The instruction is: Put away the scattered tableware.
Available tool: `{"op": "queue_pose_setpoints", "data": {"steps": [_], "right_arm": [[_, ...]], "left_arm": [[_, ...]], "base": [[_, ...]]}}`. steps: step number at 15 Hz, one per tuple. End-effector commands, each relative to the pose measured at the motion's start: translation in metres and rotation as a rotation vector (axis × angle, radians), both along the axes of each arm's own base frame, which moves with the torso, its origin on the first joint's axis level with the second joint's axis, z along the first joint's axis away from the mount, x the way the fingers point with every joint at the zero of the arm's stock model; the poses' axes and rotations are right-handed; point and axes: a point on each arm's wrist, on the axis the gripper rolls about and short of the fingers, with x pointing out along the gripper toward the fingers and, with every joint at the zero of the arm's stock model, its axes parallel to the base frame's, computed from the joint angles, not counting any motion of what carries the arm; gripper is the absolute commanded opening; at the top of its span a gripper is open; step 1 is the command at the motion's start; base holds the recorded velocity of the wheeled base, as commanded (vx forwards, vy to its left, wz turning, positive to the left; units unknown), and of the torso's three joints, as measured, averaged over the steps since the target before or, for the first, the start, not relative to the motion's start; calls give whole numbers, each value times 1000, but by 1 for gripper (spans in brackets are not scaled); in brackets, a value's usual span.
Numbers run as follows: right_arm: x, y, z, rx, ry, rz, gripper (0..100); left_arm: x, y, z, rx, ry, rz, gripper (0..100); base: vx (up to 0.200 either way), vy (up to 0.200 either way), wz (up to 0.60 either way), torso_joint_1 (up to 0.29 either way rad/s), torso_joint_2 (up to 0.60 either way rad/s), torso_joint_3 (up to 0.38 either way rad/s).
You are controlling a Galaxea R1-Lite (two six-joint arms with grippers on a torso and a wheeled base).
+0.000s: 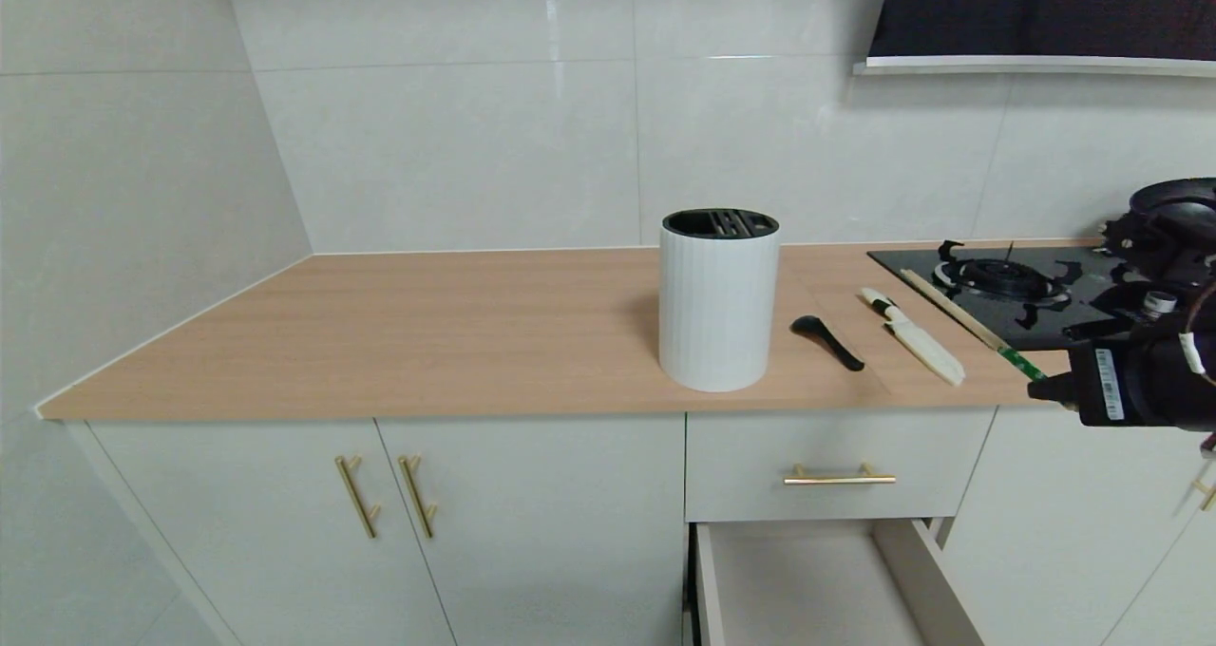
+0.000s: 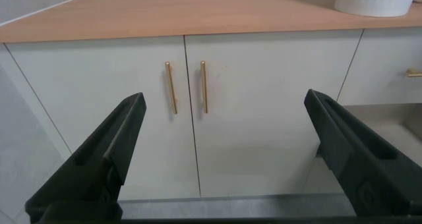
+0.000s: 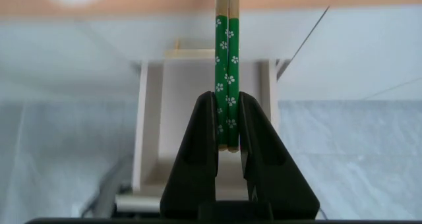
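Chopsticks: a pair (image 1: pixel 959 318) with green flowered ends, slanting along the near left edge of the hob (image 1: pixel 1007 290) at the right end of the counter (image 1: pixel 427 332). We cannot tell whether they rest on it or hang just clear.
Right gripper: its fingers (image 3: pixel 227 99) are clamped on the green ends of the chopsticks, at the counter's near right edge (the pale ends point far and left).
Knife: white-bladed (image 1: pixel 914 337), flat on the counter just left of the chopsticks and nearly parallel to them.
Spoon: black (image 1: pixel 826 340), lying between the knife and the holder, apart from both.
Holder: a white ribbed cylinder with a black slotted top (image 1: pixel 717 313), upright, left of the spoon.
Drawer: pulled open (image 1: pixel 807 579) below the counter, under a shut drawer with a brass handle.
Left gripper: we see its fingers (image 2: pixel 224 95) spread wide with nothing between them, low in front of the two cabinet doors (image 2: pixel 264 118) at the left.
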Motion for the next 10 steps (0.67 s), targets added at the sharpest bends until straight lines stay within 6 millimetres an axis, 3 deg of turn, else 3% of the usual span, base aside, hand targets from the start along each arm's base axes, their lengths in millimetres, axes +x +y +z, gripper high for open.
{"op": "queue_pose_setpoints", "data": {"steps": [1, 5, 10], "right_arm": [[-21, -6, 0, -5, -20, 22, 0], [-31, -8, -14, -70, 13, 87, 0], [-45, -9, -27, -124, 37, 256, 0]], "left_arm": [[0, 0, 0, 0, 0, 0, 100], [0, 0, 0, 0, 0, 0, 100], [0, 0, 0, 0, 0, 0, 100]], "base": [[0, 0, 0, 0, 0, 0], [0, 0, 0, -14, 32, 23], [0, 0, 0, -174, 410, 236]]}}
